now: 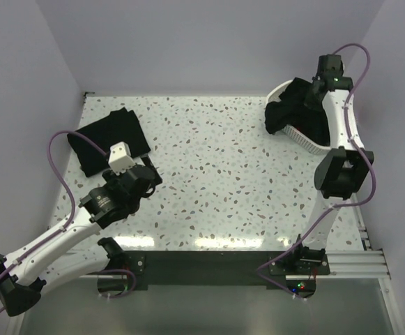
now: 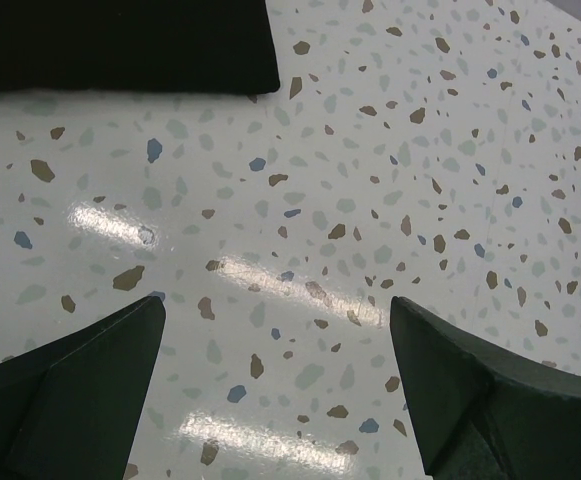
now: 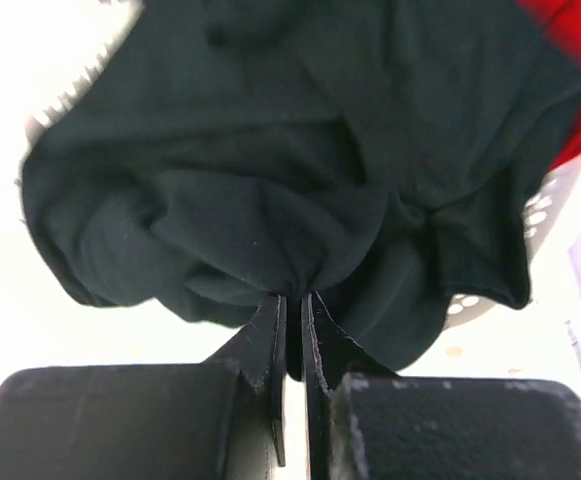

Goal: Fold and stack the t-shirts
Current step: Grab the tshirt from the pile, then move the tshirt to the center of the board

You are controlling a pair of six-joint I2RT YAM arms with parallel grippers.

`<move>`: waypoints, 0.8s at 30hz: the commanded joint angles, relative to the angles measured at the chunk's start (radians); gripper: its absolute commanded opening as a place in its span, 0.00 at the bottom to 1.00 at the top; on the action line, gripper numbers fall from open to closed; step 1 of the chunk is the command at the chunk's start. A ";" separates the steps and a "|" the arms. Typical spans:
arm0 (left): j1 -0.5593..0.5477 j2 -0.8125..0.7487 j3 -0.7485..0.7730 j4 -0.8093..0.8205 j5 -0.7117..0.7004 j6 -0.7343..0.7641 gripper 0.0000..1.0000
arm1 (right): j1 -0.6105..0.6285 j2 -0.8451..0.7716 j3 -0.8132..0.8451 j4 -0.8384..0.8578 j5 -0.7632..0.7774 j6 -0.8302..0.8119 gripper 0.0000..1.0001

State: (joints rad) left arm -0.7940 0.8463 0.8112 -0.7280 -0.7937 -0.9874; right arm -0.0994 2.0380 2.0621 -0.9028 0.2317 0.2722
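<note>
A folded black t-shirt [image 1: 109,139] lies flat at the table's back left; its edge shows at the top of the left wrist view [image 2: 120,45]. My left gripper [image 1: 150,178] is open and empty, high over bare table [image 2: 275,330] just right of that shirt. My right gripper [image 1: 312,89] is shut on a crumpled black t-shirt [image 1: 293,108], pinching a bunch of its cloth [image 3: 290,200] over the white basket [image 1: 307,142] at the back right. A red t-shirt [image 3: 575,60] shows under it in the basket.
The white lattice basket's wall [image 3: 540,215] stands at the back right corner by the right wall. The speckled table [image 1: 223,174] spreads between the folded shirt and the basket. Walls close in the left, back and right sides.
</note>
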 commanded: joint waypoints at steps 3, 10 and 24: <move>0.003 -0.004 -0.004 0.004 -0.036 -0.022 1.00 | -0.002 -0.194 0.170 -0.005 0.075 -0.033 0.00; 0.003 -0.012 -0.012 0.030 -0.024 0.007 1.00 | 0.000 -0.413 0.136 0.168 -0.147 -0.008 0.00; 0.003 0.003 -0.017 0.140 -0.004 0.082 1.00 | 0.230 -0.487 0.309 0.386 -0.709 0.197 0.00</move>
State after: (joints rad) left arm -0.7940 0.8452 0.8032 -0.6556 -0.7879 -0.9310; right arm 0.1150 1.5486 2.3291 -0.6235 -0.3328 0.3637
